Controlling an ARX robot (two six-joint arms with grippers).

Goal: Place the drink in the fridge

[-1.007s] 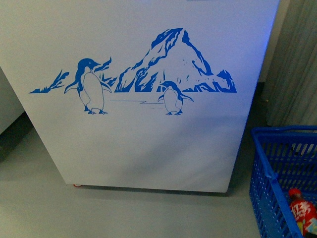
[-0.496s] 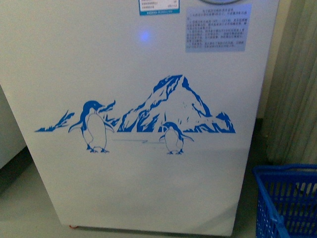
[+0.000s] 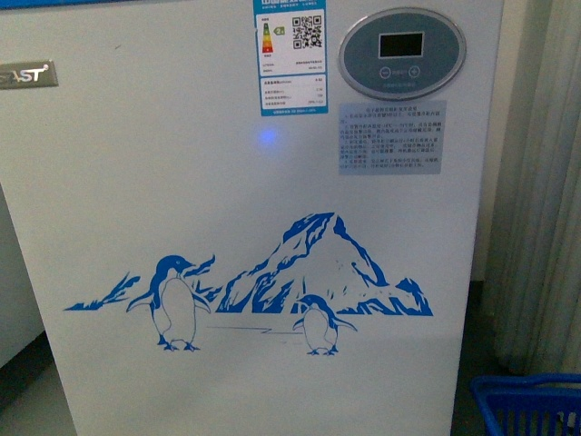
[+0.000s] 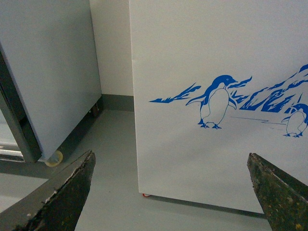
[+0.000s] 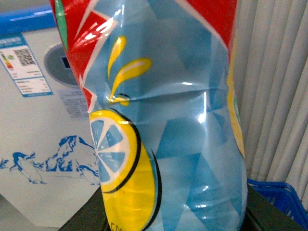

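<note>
The fridge (image 3: 254,209) fills the front view: a white front with a blue penguin-and-mountain decal, an oval grey display panel (image 3: 402,53) and stickers near its top. Neither arm shows in that view. In the right wrist view the drink (image 5: 163,125) fills the picture, its label blue, red and yellow with a lemon slice; my right gripper (image 5: 168,211) is shut on it, dark fingers at both sides. The fridge (image 5: 38,144) stands behind it. In the left wrist view my left gripper (image 4: 171,192) is open and empty, facing the fridge's lower front (image 4: 216,144).
A blue plastic basket (image 3: 526,404) stands on the floor at the fridge's right, before pale curtains (image 3: 540,182). A taller grey-white cabinet on casters (image 4: 48,82) stands left of the fridge, with a strip of grey floor (image 4: 106,183) between them.
The front view has risen up the fridge's front: the decal dropped lower in the picture, the display panel and stickers came into sight, and the basket slid almost out of view.
</note>
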